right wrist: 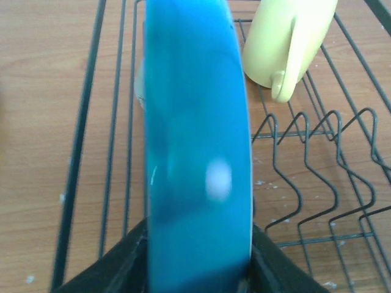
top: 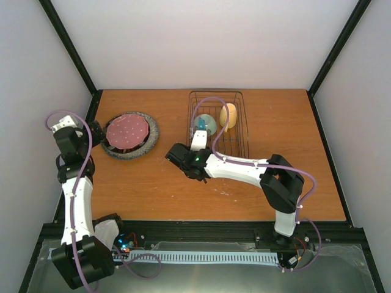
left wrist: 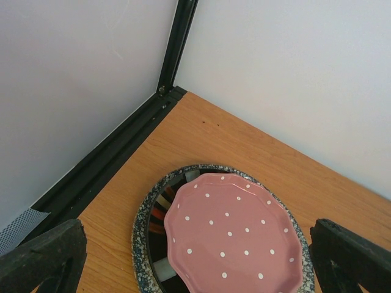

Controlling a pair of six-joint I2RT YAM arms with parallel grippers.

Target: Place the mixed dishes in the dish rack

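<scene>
The right arm's fingers [right wrist: 119, 274] stand narrow on the two faces of the blue dotted plate [right wrist: 198, 152], which is upright on its edge over the left part of the dish rack [right wrist: 305, 165]. The plate looks blurred while the rack wires are sharp, so I cannot tell if the fingers really clamp it or are only close beside it.

Its long axis runs along the long side of the rack, away from the arm. The upright slot wires are to the right of the plate, and I judge this is the relation that decides the next move: the lower edge must sit between wires, or the plate will tip.

Inside the rack, the yellow mug [top: 228, 116] lies at the far right and the pale green bowl [top: 206, 124] just beyond the blue plate.

Well to the left of the rack on the worktop [top: 153, 189], the pink-red dotted plate [left wrist: 235, 244] lies flat on the larger grey speckled plate [left wrist: 142, 244]. The left arm's fingers [left wrist: 43, 259] are fully spread and hold nothing, with this stack just ahead of them. The left arm is clearly the nearer one for it.
</scene>
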